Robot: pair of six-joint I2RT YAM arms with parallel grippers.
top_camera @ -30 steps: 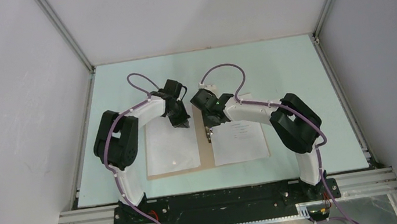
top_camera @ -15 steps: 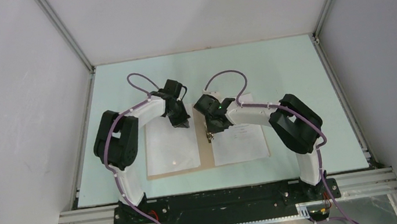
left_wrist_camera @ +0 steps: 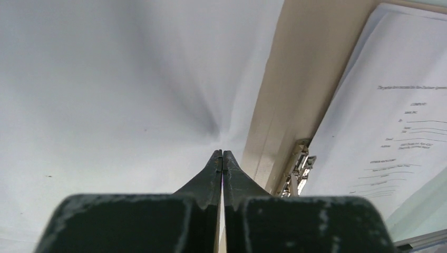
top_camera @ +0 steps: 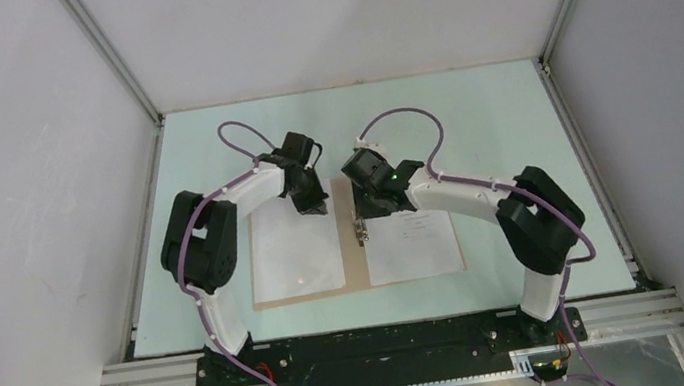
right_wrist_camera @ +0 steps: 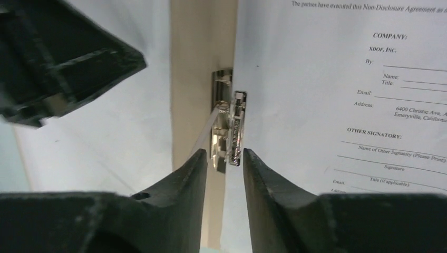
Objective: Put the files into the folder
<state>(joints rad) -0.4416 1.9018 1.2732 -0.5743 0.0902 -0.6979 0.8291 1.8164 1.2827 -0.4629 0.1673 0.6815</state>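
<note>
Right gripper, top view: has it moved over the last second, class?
Yes. The right gripper has risen slightly and shifted to the right, above the metal clip on the folder.

The pale green bench [top_camera: 468, 115] in front of me carries the tan folder [top_camera: 354, 267], opened flat toward my side, its near edge seemingly just short of the front rim.

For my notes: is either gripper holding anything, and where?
Right gripper: open above the clip, holding nothing. Left gripper: shut, tips on the left sheet; a pinch cannot be told.
</note>
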